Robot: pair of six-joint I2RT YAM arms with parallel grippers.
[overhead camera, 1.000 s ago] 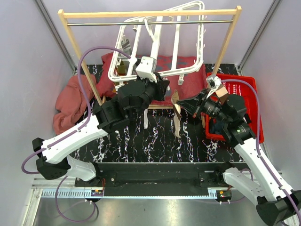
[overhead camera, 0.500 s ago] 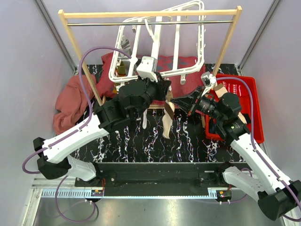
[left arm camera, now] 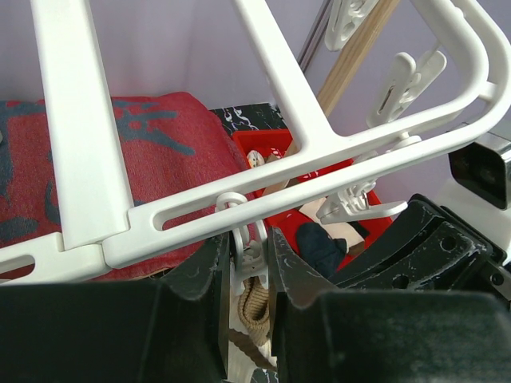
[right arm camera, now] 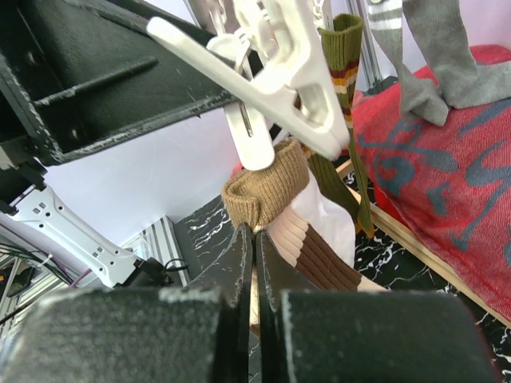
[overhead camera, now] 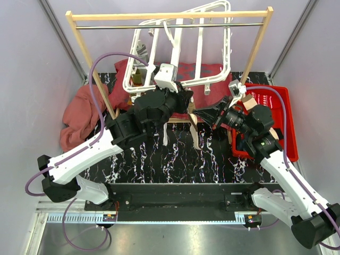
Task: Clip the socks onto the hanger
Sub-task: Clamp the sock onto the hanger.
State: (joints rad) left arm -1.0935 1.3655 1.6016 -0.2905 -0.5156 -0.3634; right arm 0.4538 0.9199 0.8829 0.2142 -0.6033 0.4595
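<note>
— Did the right gripper (overhead camera: 201, 113) get the sock across?

— It did. A second earlier it held the beige-brown sock (overhead camera: 195, 132) well off to the side. Then it swung in toward the left gripper (overhead camera: 183, 100), went a touch too far, and eased back (only slightly). Its jaws stayed clenched on the cuff, with the ribbed brown band bunched just above the fingertips and the rest dangling below them.

— And the left one?

— It never budged. Its jaws were squeezing a clip (left arm camera: 249, 243) that hung from the near bar of the hanger (left arm camera: 80, 167).

— So the cuff reached the clip?

— It sat directly beneath the left jaws, right under the clip. I couldn't tell whether any fabric was inside the clip's mouth.

— What did that mean for the job?

— I judged the carrying was done and the clipping wasn't. The cuff needed lifting into the mouth, and then the left jaws needed to let go. An olive sock (right arm camera: 345, 48) and a grey sock (right arm camera: 431, 56) hung beyond the right jaws.
</note>
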